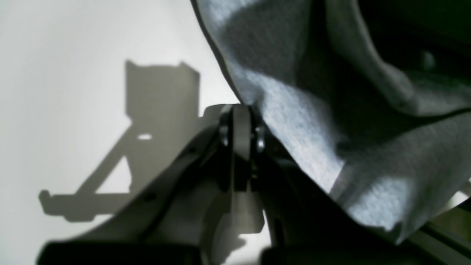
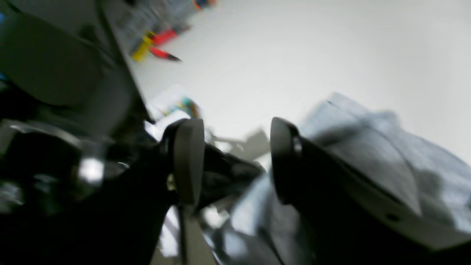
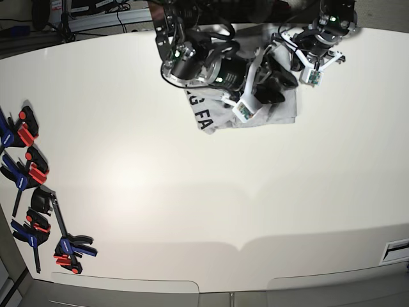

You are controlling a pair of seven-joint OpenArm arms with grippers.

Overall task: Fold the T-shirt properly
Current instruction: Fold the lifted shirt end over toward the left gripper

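At the top centre of the base view lies the bunched shirt [image 3: 217, 117]. The left gripper [image 1: 241, 110] pinches its edge to lift it; the right gripper [image 2: 237, 162] stands wide, empty.

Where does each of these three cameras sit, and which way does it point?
Left wrist: on the arm, looking along shut jaws pinching the T-shirt.
Right wrist: on the other arm, looking past parted jaws at grey cloth and the table.
Base: overhead, looking down on both arms and the clamps.
All three share the T-shirt.
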